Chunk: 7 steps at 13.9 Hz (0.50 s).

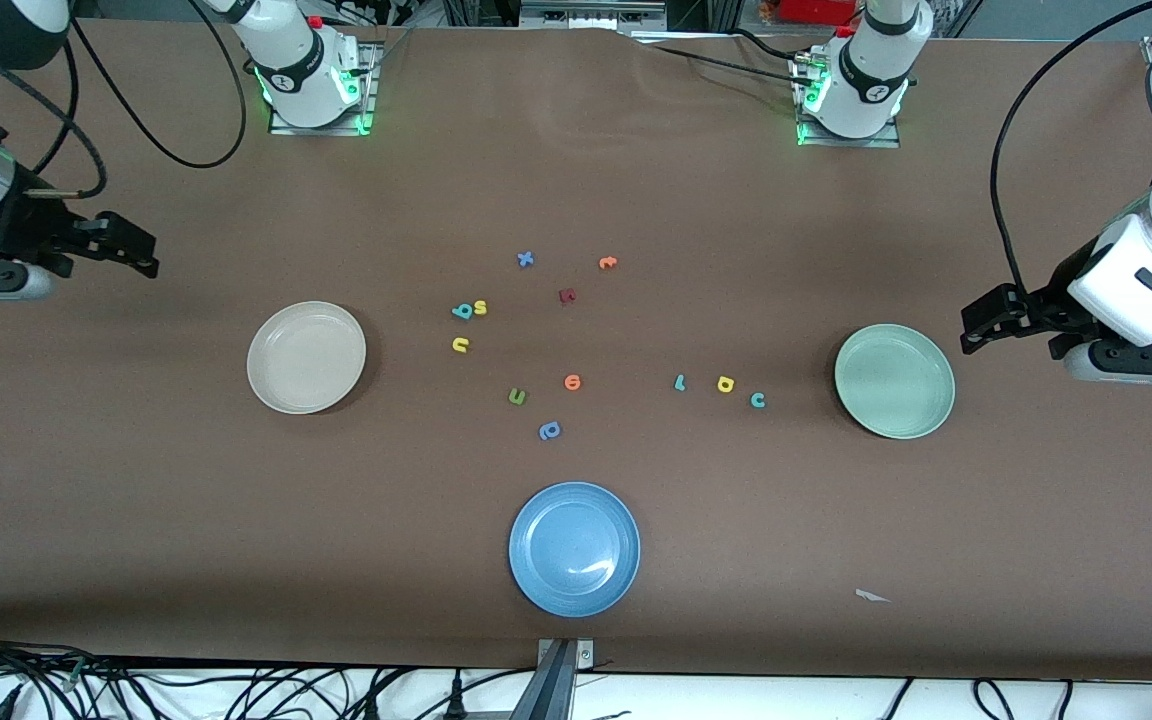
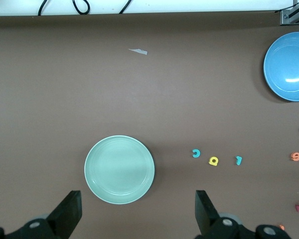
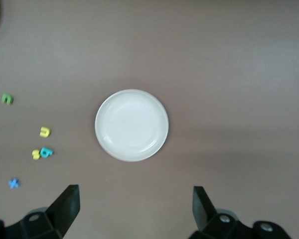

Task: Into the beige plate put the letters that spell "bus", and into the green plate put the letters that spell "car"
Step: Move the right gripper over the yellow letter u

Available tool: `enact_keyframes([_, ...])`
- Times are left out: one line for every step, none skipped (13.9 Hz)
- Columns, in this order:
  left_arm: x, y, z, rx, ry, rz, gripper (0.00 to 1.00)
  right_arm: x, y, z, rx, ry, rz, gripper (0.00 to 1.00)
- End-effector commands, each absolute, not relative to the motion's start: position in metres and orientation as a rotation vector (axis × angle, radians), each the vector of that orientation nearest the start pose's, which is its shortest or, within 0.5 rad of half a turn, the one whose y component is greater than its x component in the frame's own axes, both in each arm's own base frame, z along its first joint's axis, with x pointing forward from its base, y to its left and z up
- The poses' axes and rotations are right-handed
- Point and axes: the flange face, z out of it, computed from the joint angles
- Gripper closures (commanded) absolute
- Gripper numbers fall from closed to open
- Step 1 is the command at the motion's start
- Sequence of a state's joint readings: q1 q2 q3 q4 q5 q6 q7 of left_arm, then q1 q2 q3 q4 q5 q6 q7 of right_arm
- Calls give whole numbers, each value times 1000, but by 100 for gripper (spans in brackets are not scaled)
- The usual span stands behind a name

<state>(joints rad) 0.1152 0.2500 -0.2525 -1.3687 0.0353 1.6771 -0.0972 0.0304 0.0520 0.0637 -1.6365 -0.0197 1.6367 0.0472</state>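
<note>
The empty beige plate lies toward the right arm's end. Beside it are the teal b, touching the yellow s, and the yellow u. The empty green plate lies toward the left arm's end, with the teal c, yellow a and thin teal r in a row beside it. My right gripper hangs open and empty by the beige plate. My left gripper hangs open and empty by the green plate.
A blue plate sits near the front edge. Other letters lie mid-table: green u-shape, orange one, blue round one, dark red one, blue x, orange t. A paper scrap lies nearer the front camera than the green plate.
</note>
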Motion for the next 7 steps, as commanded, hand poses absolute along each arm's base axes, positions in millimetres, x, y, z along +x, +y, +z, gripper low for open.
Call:
enact_keyframes([630, -66, 594, -3199, 85, -97, 0, 573, 95, 544, -3162, -178, 165, 0])
enact_keyframes([630, -66, 594, -3199, 85, -97, 0, 574, 113, 534, -3159, -227, 191, 0])
enact_keyframes([630, -66, 594, -3199, 85, -97, 0, 577, 123, 515, -3153, -246, 252, 0])
enact_keyframes([630, -66, 594, -3199, 85, -97, 0, 581, 129, 496, -3150, -261, 296, 0])
enact_keyframes([630, -63, 594, -3199, 78, -98, 0, 580, 147, 488, -3146, -304, 308, 0])
enact_keyframes([630, -60, 594, -3197, 68, -97, 0, 581, 158, 480, -3146, -311, 310, 0])
enact_keyframes([630, -60, 594, -3193, 71, -98, 0, 580, 173, 471, -3158, -260, 314, 0])
